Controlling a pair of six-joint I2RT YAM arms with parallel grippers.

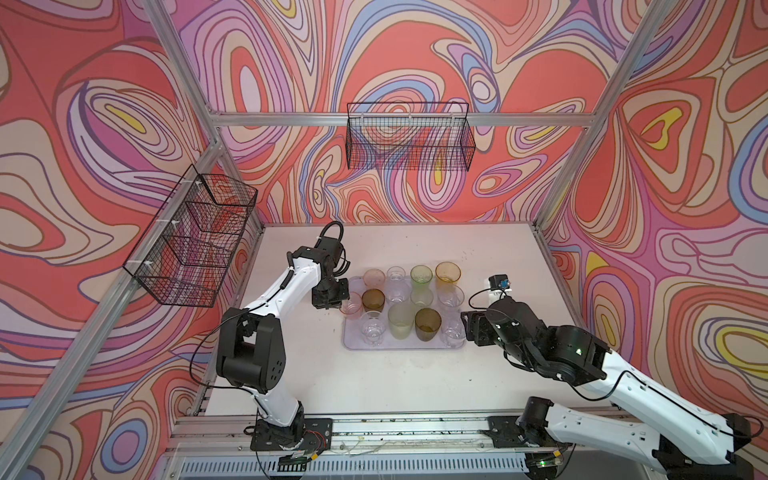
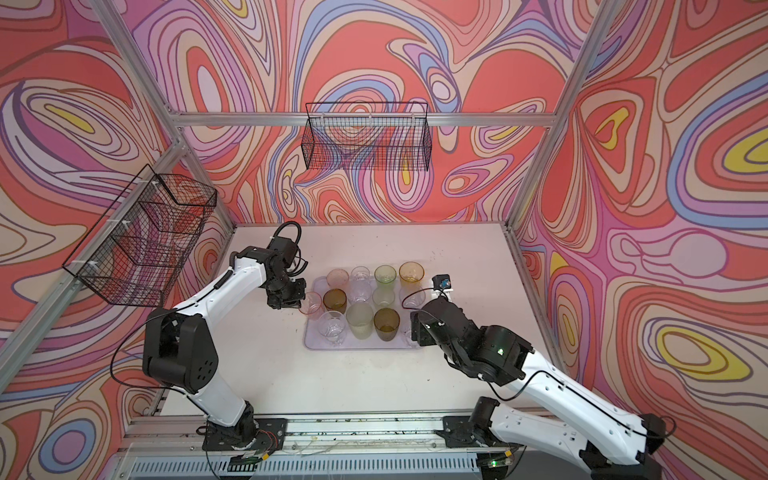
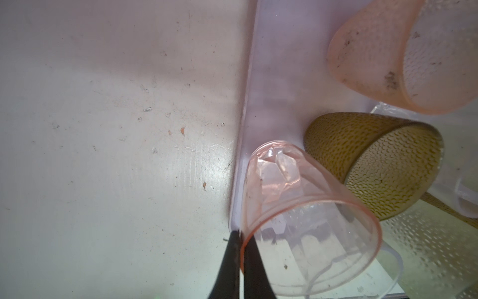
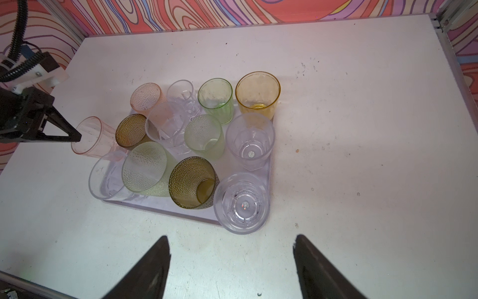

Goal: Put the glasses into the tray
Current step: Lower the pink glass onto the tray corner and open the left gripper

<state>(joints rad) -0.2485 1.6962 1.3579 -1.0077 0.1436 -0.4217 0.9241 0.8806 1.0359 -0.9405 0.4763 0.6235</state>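
While left pincer (image 3: 240,236) grips its rim | pink glass (image 3: 297,207): translucent, faceted

Translucent plastic tumblers (image 1: 401,320) packed on the flat lavender rectangular tray (image 1: 405,345). Pale pink clear tumbler (image 1: 351,308) at the tray's left edge, in the left gripper (image 4: 77,137); right gripper (image 4: 231,239) beside its right edge.

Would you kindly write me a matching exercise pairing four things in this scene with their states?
1. smooth pale pink translucent tumbler
2. amber-yellow translucent tumbler
3. right gripper
4. long black wire mesh basket

A. hangs on the back wall
B. open, holding nothing
C. rim pinched by the left gripper
D. stands upright on the pale lavender tray

Pairs: 1-C, 2-D, 3-B, 4-A.
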